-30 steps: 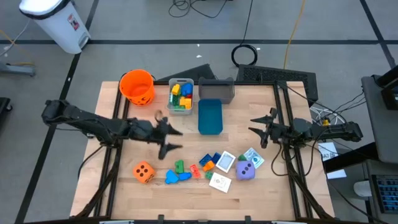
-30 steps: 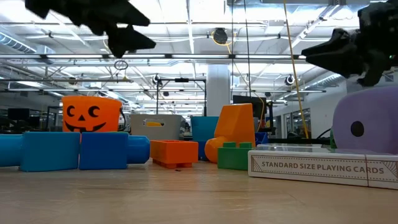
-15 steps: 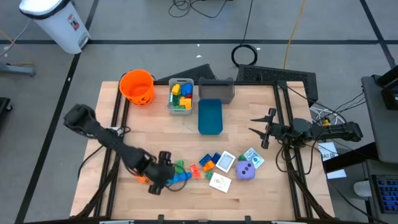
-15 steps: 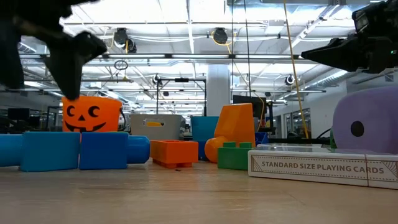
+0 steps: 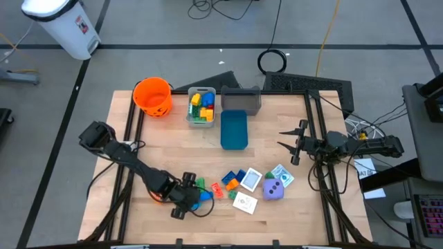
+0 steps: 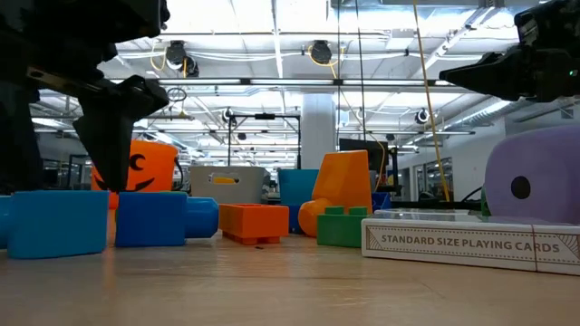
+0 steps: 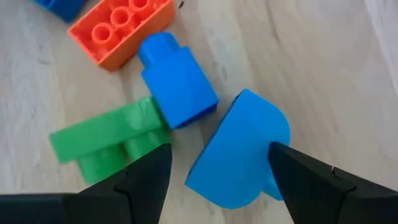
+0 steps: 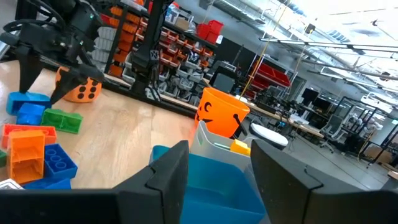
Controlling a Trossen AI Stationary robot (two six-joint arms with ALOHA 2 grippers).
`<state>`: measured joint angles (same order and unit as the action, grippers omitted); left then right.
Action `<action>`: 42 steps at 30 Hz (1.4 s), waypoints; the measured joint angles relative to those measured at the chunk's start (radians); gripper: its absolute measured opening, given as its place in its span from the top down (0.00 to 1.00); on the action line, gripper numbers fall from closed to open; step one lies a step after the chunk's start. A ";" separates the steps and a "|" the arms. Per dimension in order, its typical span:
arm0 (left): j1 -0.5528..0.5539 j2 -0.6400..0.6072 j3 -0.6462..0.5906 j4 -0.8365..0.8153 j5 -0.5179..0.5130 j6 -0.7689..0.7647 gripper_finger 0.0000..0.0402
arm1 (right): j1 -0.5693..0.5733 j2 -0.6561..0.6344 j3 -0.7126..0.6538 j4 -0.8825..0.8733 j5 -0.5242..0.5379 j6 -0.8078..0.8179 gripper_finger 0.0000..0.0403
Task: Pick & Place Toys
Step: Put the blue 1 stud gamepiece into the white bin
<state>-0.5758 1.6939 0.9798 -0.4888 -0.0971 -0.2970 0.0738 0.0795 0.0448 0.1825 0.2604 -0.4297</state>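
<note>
From above we see the left gripper [image 5: 185, 202] down at the near edge of the table, its fingers spread over a rounded blue block [image 5: 194, 198] at the left end of the toy cluster; a green block [image 5: 200, 185] lies just beyond it and the orange dotted die [image 5: 159, 196] is half hidden under the arm just behind the gripper. Farther along from it sit picture cards [image 5: 250, 179] and the purple die [image 5: 275, 189]. The right gripper [image 5: 294, 143] hangs well apart at the table's right edge, fingers parted and holding nothing. At table height we find a left finger [image 6: 113, 127] standing between two blue blocks [image 6: 56, 222], the pumpkin bucket [image 6: 154, 167] behind it, and the purple die [image 6: 535, 186] behind a playing card box [image 6: 471, 243]. Through the left wrist camera the left gripper [image 7: 214, 168] is open with its fingers on either side of the rounded blue block [image 7: 239, 158], not yet closed on it; a smaller blue block [image 7: 177, 81] and the green block [image 7: 106, 143] touch just ahead. The right wrist camera shows the right gripper [image 8: 217, 165] empty, pointing toward the blue bin [image 8: 205, 180]
</note>
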 joint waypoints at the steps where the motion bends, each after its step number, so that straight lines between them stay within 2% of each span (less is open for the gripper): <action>1: 0.004 0.000 0.000 0.002 -0.004 0.001 0.31 | 0.000 0.000 0.000 0.000 0.000 0.000 0.58; 11: 0.071 -0.005 -0.001 -0.056 -0.169 -0.064 0.31 | 0.000 0.000 0.000 -0.001 0.000 0.000 0.58; 14: 0.094 -0.015 -0.004 -0.065 -0.241 -0.081 0.31 | 0.000 0.000 0.000 -0.001 0.000 -0.001 0.58; 18: 0.128 -0.035 -0.009 -0.075 -0.390 -0.079 0.31 | 0.000 0.000 0.000 0.000 0.000 -0.001 0.58; 21: 0.162 -0.049 -0.006 -0.063 -0.440 -0.071 0.31 | 0.000 0.000 0.000 0.000 0.000 -0.001 0.58; 23: 0.180 -0.058 -0.006 -0.069 -0.423 -0.072 0.31 | 0.000 0.000 0.000 0.000 0.000 0.000 0.58; 27: 0.208 -0.088 -0.006 -0.071 -0.201 -0.094 0.31 | 0.000 0.000 0.000 0.000 0.000 0.025 0.58; 30: 0.220 -0.091 -0.006 -0.071 -0.108 -0.215 0.31 | 0.000 0.000 0.000 -0.001 0.000 0.042 0.58; 35: 0.229 -0.081 -0.005 -0.072 -0.072 -0.427 0.31 | 0.000 0.000 0.000 -0.004 0.000 0.051 0.58; 42: 0.255 -0.081 -0.005 -0.093 -0.028 -0.480 0.31 | 0.000 0.000 0.000 0.000 0.001 0.047 0.58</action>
<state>-0.3206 1.6127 0.9745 -0.5819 -0.1255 -0.7773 0.0738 0.0795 0.0450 0.1823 0.2614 -0.3827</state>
